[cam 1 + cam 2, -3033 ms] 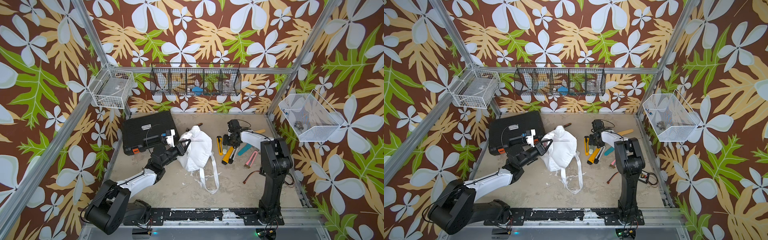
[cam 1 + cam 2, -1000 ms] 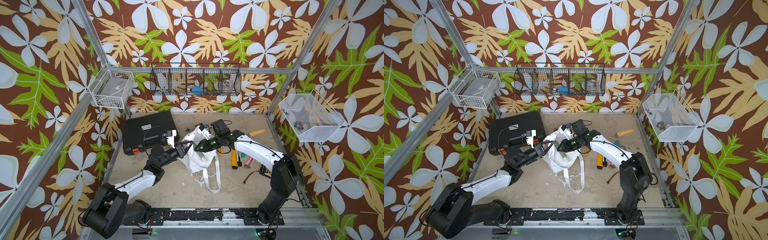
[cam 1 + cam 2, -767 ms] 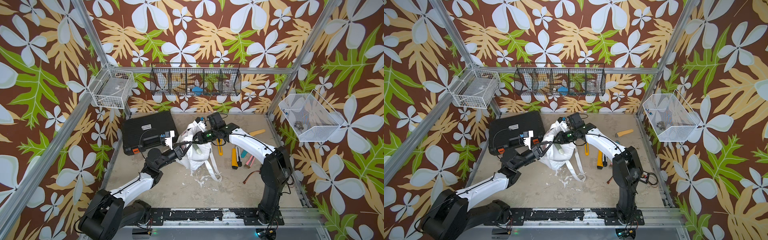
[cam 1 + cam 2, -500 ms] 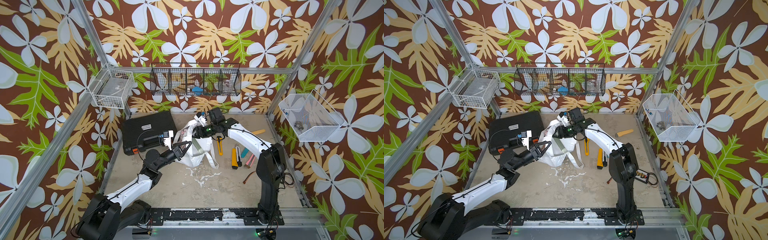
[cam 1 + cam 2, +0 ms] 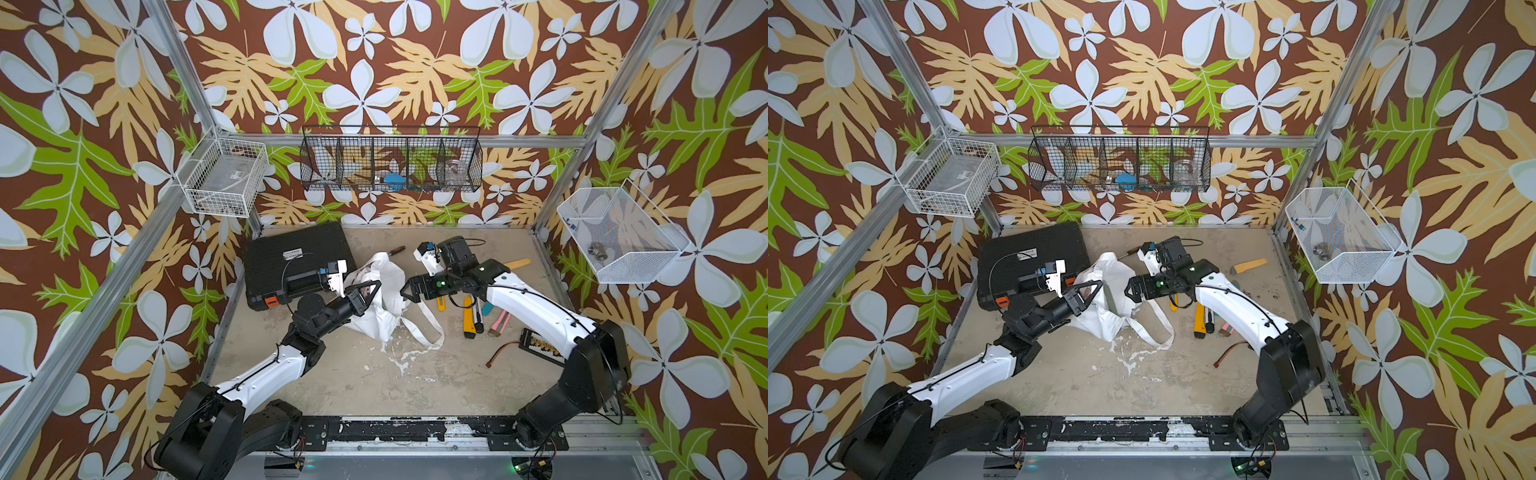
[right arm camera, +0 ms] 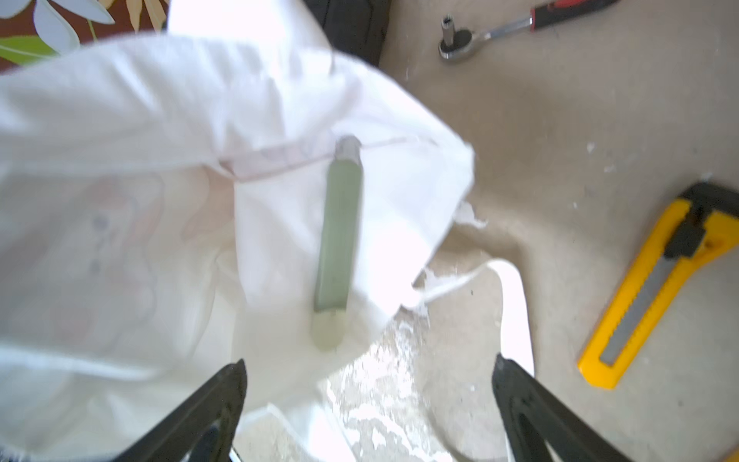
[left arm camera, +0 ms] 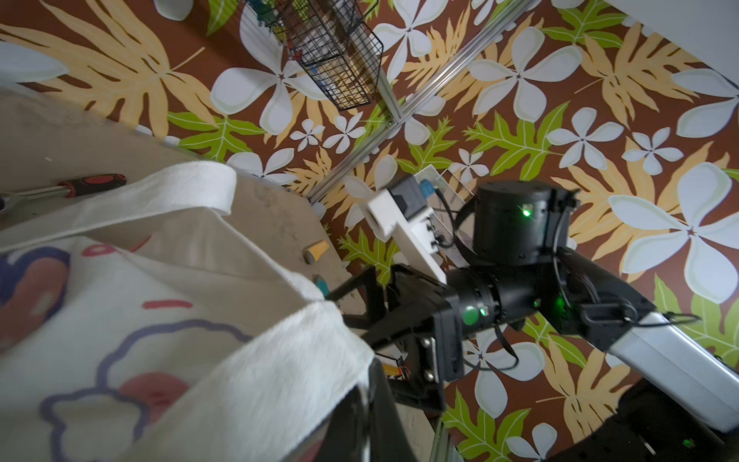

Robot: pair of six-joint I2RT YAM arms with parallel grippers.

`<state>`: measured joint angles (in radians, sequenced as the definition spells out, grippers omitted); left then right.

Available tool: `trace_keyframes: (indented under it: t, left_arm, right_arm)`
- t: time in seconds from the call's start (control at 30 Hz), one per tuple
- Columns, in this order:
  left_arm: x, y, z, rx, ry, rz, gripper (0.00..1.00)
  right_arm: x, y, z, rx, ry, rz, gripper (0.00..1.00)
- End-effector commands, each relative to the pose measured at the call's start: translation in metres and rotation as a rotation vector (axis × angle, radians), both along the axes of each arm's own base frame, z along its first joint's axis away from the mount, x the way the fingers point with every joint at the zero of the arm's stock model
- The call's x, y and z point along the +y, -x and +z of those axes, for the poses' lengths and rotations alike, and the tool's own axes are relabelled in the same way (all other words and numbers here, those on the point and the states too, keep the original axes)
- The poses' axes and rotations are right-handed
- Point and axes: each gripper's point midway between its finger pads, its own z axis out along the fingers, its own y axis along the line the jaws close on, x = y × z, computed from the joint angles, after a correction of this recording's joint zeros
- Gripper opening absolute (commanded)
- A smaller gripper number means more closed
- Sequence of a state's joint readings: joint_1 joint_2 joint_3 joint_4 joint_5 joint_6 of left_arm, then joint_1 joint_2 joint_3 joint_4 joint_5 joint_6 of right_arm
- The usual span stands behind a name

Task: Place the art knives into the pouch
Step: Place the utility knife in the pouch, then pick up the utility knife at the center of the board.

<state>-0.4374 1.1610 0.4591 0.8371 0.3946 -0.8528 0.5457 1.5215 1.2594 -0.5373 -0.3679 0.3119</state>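
The art knife is a slim pen-shaped stick with a pale green barrel, a clear cap at one end and a grey collar at the other. It looks light, stiff and smooth. It would likely slip in a loose pinch, so mid-barrel, gripped across its width and clear of the blade end, seems the best hold. It lies against the white cloth at the mouth of the pouch, its collar at the hem; the blur hides whether it is fully inside. The pouch is soft and would probably sag shut unless held. The left gripper is clamped on the pouch's rim, holding it up. The right gripper hovers just beside the mouth, jaws wide apart and empty.
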Motion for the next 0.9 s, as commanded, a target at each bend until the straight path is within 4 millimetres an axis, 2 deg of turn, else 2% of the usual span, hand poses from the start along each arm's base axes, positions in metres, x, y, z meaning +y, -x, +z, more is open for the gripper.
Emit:
trace_keyframes:
  t: [0.0, 0.07, 0.13, 0.3, 0.47, 0.63, 0.87]
  left_arm:
    - [0.009, -0.009, -0.009, 0.01, -0.023, 0.071, 0.0]
    - [0.011, -0.009, -0.012, 0.02, -0.012, 0.081, 0.0]
    - [0.013, -0.01, -0.015, 0.027, -0.008, 0.09, 0.0]
    - [0.017, -0.009, -0.019, 0.039, -0.012, 0.112, 0.0]
    - [0.018, -0.008, -0.023, 0.046, -0.022, 0.114, 0.0]
    - [0.017, -0.007, -0.024, 0.046, -0.019, 0.106, 0.0]
    - [0.012, -0.004, -0.02, 0.031, -0.015, 0.07, 0.0]
  right_arm:
    - [-0.027, -0.007, 0.011, -0.115, 0.06, -0.108, 0.97]
    - [-0.042, -0.016, 0.01, -0.128, 0.112, -0.157, 0.96]
    - [-0.051, -0.029, -0.003, -0.115, 0.173, -0.193, 0.93]
    - [-0.061, -0.068, -0.065, 0.002, 0.33, -0.234, 0.82]
    - [-0.064, -0.096, -0.1, 0.039, 0.415, -0.26, 0.8]
    - [-0.071, -0.112, -0.13, 0.094, 0.432, -0.27, 0.76]
    - [-0.085, -0.113, -0.16, 0.147, 0.463, -0.281, 0.74]
